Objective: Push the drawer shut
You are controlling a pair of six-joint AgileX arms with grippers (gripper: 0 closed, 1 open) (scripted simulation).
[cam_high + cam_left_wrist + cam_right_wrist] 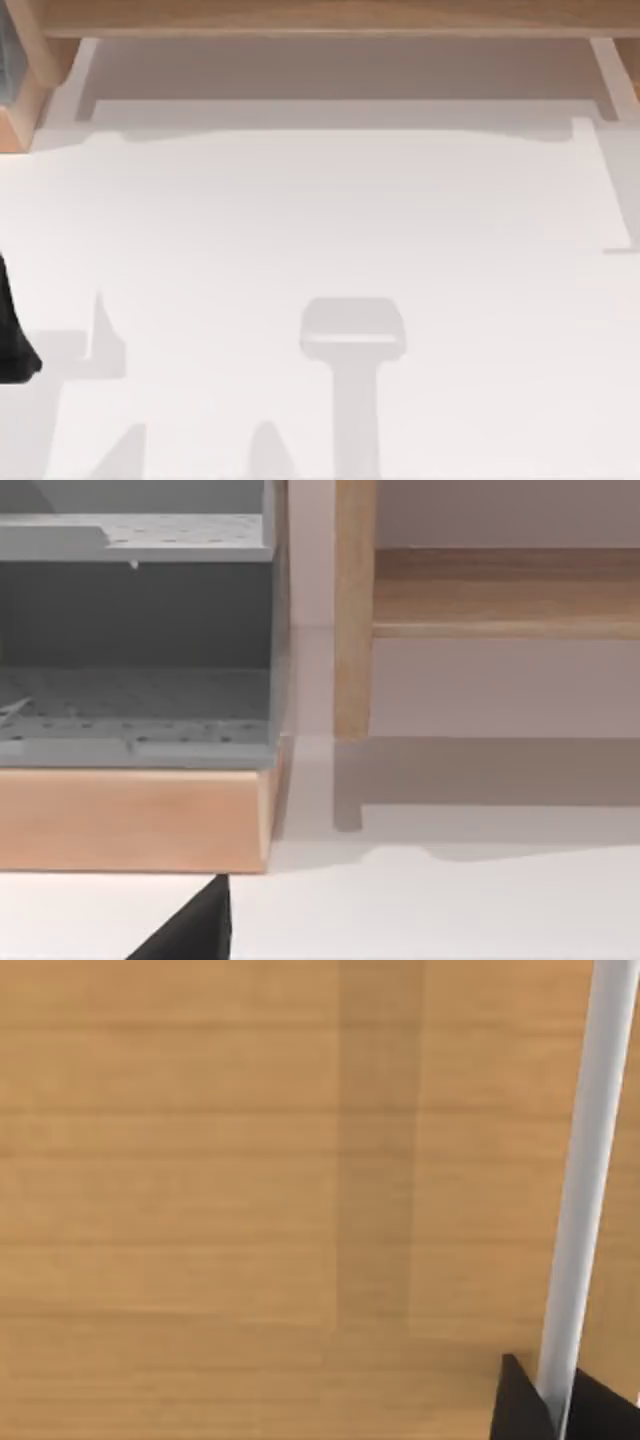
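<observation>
- A grey open-fronted shelf unit on a light wooden base stands at the table's far left edge; the left wrist view looks at its wooden base and grey shelves from close by.
- In the top view its wooden corner (22,95) shows at the upper left, beside the wooden cabinet frame (330,17) running along the far edge.
- A wooden upright post (353,610) of that frame stands just beside the shelf unit's side wall, with a narrow gap between them.
- The right gripper (560,1405) sits close against a wood-grain panel (250,1180), its dark fingertips flanking a pale metal bar (585,1180); whether they clasp it cannot be told.
- The left arm (14,330) is at the white table's (330,230) left edge; a dark fingertip (195,930) shows below the shelf unit's wooden base, grip state impossible to tell.
</observation>
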